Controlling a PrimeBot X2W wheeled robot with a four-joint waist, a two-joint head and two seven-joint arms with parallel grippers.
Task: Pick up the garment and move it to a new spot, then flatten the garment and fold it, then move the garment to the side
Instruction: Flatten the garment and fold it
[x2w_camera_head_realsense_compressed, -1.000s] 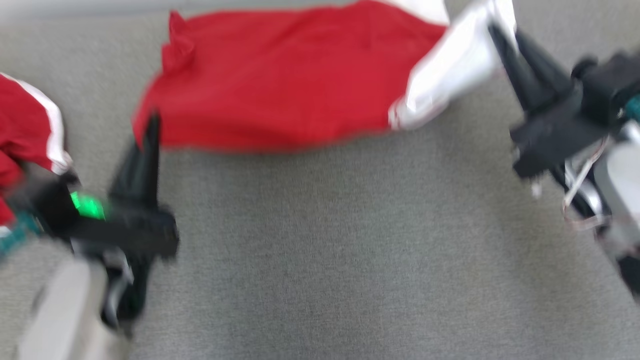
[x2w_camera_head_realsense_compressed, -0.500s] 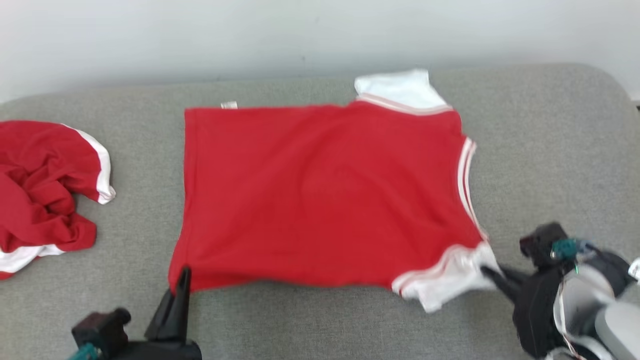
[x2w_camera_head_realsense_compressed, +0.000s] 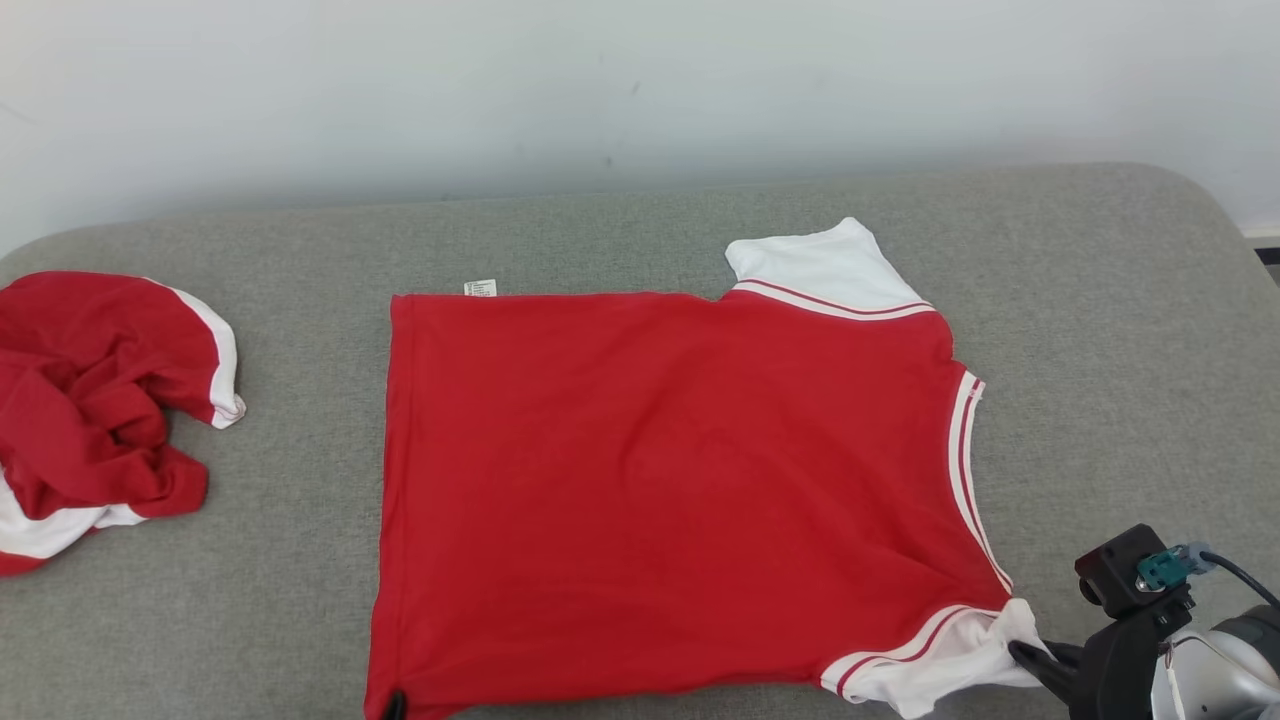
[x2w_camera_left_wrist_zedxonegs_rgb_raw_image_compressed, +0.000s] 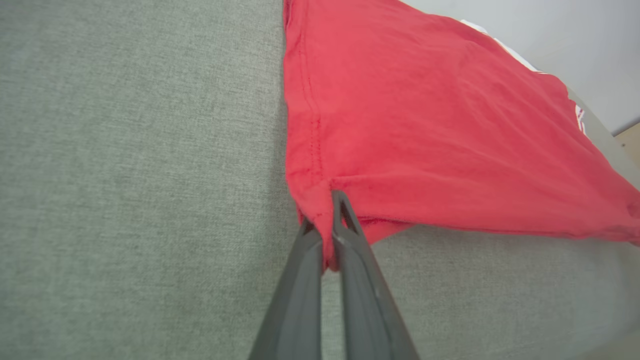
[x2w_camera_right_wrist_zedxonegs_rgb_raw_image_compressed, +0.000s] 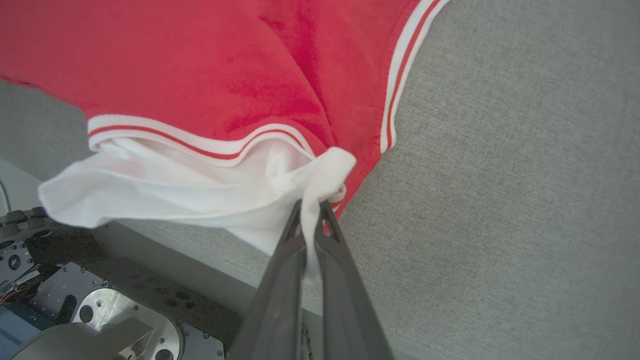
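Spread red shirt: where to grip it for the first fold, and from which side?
Its two near corners, from the robot's side, I'd say. The shirt lies flat, hem left, collar right, long near edge facing the robot. The left gripper is shut on the hem corner, the right gripper on the near white sleeve; lifting both should carry that edge over.
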